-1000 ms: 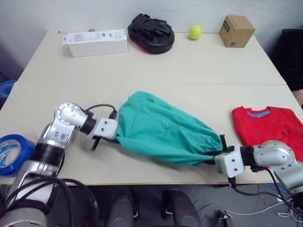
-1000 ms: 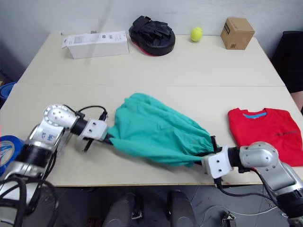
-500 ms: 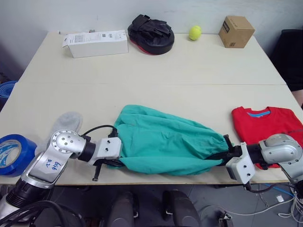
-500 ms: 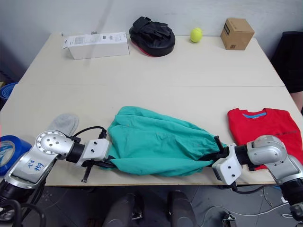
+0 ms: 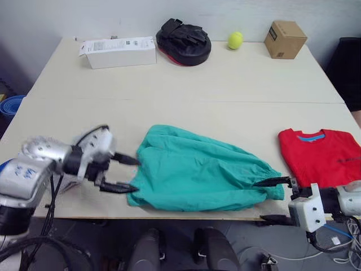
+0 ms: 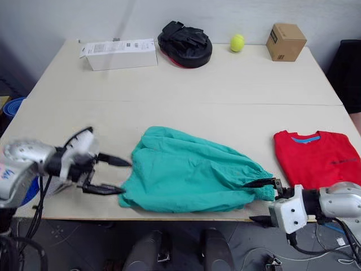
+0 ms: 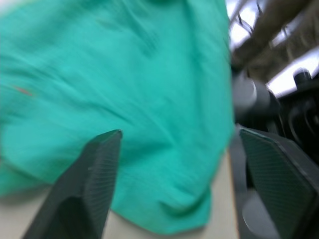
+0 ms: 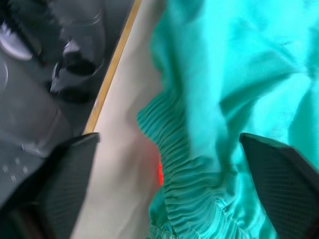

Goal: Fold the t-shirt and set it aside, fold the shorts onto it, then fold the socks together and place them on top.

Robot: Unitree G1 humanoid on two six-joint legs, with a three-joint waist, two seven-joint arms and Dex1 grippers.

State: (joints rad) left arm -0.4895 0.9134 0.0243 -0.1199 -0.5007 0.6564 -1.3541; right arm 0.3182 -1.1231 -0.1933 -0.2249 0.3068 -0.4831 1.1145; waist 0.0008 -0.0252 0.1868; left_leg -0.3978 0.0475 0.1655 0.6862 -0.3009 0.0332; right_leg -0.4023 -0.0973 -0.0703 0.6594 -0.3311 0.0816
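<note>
Head views: your teal-green soft fabric shorts (image 5: 197,178) lie crumpled near the front edge of the pale counter (image 5: 186,84), with the folded bright red cotton t-shirt (image 6: 320,158) apart on the right. Left pincer (image 5: 119,173) is spread just beside the shorts' left end; right pincer (image 6: 263,200) is spread at the gathered waistband. Wrist views: both pairs of black fingers stand wide, shorts between and beyond them, nothing pinched.

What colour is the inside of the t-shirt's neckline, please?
Blue, inside the red t-shirt; it shows best in the right eye view.
</note>
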